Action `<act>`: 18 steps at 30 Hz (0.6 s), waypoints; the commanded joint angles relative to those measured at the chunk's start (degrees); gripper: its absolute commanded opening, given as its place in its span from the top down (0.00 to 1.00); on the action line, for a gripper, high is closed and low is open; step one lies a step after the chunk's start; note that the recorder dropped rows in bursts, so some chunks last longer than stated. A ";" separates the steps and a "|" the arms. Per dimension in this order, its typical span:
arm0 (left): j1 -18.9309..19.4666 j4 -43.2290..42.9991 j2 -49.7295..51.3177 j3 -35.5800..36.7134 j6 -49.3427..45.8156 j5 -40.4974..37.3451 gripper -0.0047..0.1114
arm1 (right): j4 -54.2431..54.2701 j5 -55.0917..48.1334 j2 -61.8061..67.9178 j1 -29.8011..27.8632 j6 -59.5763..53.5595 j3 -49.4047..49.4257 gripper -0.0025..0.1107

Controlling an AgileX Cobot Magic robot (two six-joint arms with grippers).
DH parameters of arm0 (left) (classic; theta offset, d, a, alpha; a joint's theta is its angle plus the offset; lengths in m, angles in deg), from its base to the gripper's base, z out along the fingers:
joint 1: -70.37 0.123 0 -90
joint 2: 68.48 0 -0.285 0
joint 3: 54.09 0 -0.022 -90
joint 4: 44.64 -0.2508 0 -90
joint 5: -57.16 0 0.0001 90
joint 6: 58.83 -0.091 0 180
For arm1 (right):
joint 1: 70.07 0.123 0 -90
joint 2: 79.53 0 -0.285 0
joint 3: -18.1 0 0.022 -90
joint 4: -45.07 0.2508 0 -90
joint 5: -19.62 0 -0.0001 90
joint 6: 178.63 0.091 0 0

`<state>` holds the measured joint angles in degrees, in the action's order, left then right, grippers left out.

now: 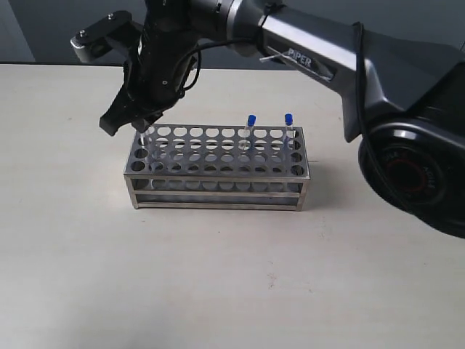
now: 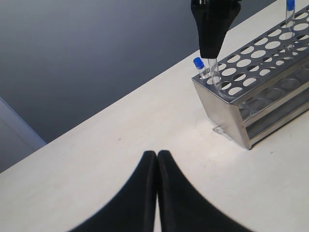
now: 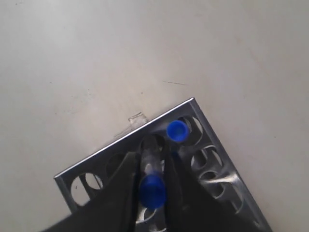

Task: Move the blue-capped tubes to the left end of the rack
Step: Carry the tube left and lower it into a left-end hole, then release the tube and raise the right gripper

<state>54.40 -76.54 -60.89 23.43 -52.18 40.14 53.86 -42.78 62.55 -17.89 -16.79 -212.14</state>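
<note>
Pale, off-white tabletop [image 1: 232,291] fills the near part of the exterior view, with nothing on it in front of the rack [image 1: 218,190]. The left gripper [image 2: 157,154] hangs over this surface, apart from the rack and off its left end. Its two black fingers [image 2: 140,193] are pressed together at the tips with nothing between them.

The steel rack stands lengthwise near the middle of the table, its top plate full of round holes. Two blue-capped tubes [image 1: 251,121] stand upright in the back row on its right half, the second tube [image 1: 288,118] closer to the right end.

At the left end, a third tube [image 3: 176,130] sits in a corner hole. Just beside it the right gripper [image 1: 143,125] has reached across from the right side. Its fingers [image 3: 126,174] are closed on the fourth tube [image 3: 153,191], pinching the glass just below the blue cap. The lower part of that tube passes into a hole next to the corner one; how deep it sits cannot be told.

The dark right arm [image 1: 320,62] stretches back out of view on the right, and a dark grey wall [image 1: 43,29] rises past the table's far edge.
</note>
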 commanded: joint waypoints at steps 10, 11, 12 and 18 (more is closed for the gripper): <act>-0.22 0.14 0.20 -0.30 0.28 0.42 0.95 | 6.13 2.40 4.56 -0.08 -0.03 -0.24 0.99; -0.22 0.14 0.20 -0.30 0.28 0.42 0.95 | 6.92 2.67 4.56 -0.08 -0.03 -0.24 0.99; -0.22 0.14 0.20 -0.30 0.28 0.42 0.95 | 7.04 2.66 4.56 -0.08 -0.03 -0.24 0.98; -0.22 0.14 0.20 -0.30 0.28 0.42 0.95 | 7.13 2.54 4.45 -0.08 0.51 -0.24 0.54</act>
<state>54.40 -76.54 -60.89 23.43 -52.18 40.14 59.10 -40.41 66.39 -18.36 -16.78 -212.55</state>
